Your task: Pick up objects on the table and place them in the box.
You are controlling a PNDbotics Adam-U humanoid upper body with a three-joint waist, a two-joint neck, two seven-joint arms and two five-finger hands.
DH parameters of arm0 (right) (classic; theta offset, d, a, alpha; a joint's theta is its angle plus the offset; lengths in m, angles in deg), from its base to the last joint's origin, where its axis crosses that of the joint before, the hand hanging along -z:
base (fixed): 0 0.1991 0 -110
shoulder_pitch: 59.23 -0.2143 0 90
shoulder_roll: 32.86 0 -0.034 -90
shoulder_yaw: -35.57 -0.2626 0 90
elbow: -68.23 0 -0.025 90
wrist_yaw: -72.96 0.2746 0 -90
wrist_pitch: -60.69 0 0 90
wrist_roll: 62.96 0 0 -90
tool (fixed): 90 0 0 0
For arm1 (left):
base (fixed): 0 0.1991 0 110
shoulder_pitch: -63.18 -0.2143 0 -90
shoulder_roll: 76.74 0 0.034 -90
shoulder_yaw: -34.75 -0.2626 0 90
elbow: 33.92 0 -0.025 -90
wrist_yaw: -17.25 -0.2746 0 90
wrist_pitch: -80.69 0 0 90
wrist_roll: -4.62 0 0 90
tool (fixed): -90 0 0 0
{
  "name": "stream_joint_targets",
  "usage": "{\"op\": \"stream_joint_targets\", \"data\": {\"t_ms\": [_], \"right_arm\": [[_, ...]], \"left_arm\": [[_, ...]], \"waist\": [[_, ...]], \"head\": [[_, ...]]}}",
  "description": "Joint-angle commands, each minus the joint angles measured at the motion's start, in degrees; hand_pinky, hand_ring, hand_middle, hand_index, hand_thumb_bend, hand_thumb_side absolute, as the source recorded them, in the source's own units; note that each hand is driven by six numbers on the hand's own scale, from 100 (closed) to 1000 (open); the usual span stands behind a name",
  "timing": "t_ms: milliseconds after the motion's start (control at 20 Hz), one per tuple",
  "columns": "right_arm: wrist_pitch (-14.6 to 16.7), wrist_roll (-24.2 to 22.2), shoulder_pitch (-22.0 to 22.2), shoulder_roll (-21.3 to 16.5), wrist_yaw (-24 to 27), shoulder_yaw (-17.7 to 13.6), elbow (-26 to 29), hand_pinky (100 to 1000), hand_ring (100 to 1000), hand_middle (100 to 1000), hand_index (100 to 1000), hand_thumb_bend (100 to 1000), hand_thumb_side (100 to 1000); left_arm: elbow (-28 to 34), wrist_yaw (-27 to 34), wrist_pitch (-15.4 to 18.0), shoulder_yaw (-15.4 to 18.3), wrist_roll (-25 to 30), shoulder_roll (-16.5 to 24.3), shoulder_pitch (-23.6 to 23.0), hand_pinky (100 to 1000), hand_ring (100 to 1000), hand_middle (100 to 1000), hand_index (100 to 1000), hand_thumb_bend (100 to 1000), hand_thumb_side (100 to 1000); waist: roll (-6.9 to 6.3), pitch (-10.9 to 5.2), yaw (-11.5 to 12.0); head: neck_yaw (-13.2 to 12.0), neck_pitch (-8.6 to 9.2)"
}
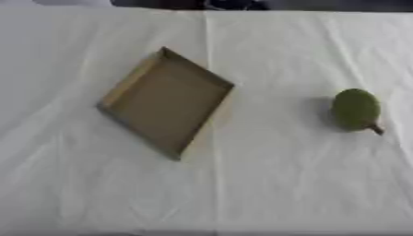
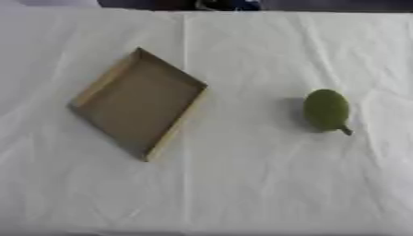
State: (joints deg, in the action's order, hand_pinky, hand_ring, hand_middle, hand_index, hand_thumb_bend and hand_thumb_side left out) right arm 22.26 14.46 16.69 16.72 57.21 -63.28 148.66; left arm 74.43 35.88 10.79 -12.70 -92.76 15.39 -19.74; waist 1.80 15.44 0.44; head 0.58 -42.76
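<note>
Fruit [image 1: 355, 109], green, waits at three o'clock from the empty box [image 1: 165, 102]; neither hand shows, so reaching comes next

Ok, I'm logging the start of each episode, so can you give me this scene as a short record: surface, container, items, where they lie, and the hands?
surface: table under a creased white cloth
container: shallow brown cardboard box, open top, turned cornerwise, left of centre
box contents: nothing visible inside
item: green round fruit with a short brown stem pointing to the near right
item position: on the cloth, right of the box, well apart from it
left hand: not in view
right hand: not in view
task progress: fruit not yet in the box
</note>
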Motion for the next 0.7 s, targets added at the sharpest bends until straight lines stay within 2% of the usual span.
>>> {"op": "stream_joint_targets", "data": {"t_ms": [50, 350, 700], "right_arm": [[0.39, -1.66, -0.42, -3.68, -1.47, 1.55, -0.16, 849, 882, 809, 844, 100, 316], [0.39, -5.62, -0.54, -3.63, -1.37, 3.94, 0.83, 869, 903, 829, 863, 100, 418], [0.39, -10.71, -0.60, -3.51, 1.20, 5.22, 1.54, 882, 915, 840, 875, 100, 460]], "left_arm": [[0.33, 0.01, 0.15, 0.41, 0.34, 2.10, 0.20, 896, 839, 666, 811, 100, 589], [0.26, 0.05, 0.20, 0.33, 0.56, 2.09, 0.32, 896, 839, 667, 811, 100, 593], [0.42, 0.10, 0.02, 0.20, 0.64, 2.08, 0.49, 897, 840, 667, 811, 100, 593]], "waist": [[-0.02, -0.97, 0.12], [0.08, -0.89, 0.36], [0.19, -0.94, 0.63]], "head": [[0.24, 0.14], [0.49, 0.22], [0.67, 0.34]]}}
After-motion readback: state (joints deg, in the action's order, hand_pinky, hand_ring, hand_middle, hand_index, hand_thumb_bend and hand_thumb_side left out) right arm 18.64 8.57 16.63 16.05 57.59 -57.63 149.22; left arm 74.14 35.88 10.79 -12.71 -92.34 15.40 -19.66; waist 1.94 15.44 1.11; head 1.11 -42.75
